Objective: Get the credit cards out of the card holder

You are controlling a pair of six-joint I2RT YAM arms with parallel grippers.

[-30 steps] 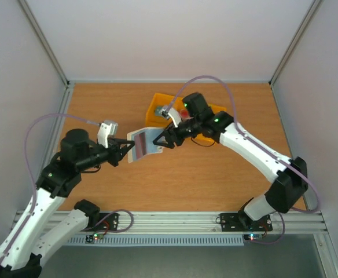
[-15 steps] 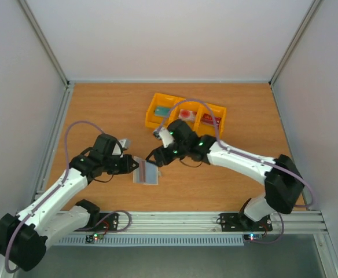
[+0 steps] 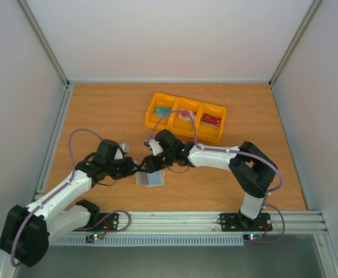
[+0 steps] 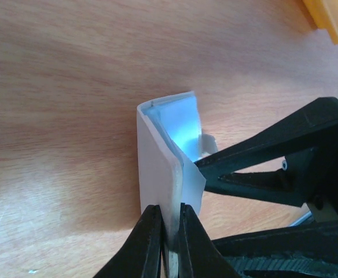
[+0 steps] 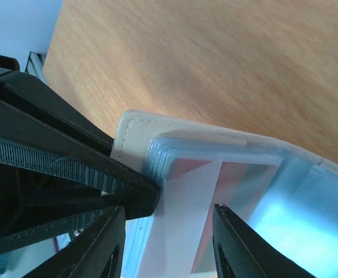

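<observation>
Since both arms have lowered from mid-air: table [image 3: 99, 110]; yellow tray [image 3: 215, 134], three credit cards [image 3: 211, 121] inside; card holder [image 3: 150, 179], now down at the table, open; left claw [image 4: 170, 223], clamped on its edge; right claw [image 5: 169, 211], apart, straddling the remaining card [image 5: 238, 179], seemingly not gripping it yet.

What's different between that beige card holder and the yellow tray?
The card holder is cream outside and sits close to the arms, pinched by the left hand. The yellow tray stands farther back, with no hand on it. The holder is a folding pouch with translucent bluish sleeves, while the tray is an open box with three compartments. Both hold credit cards.
</observation>
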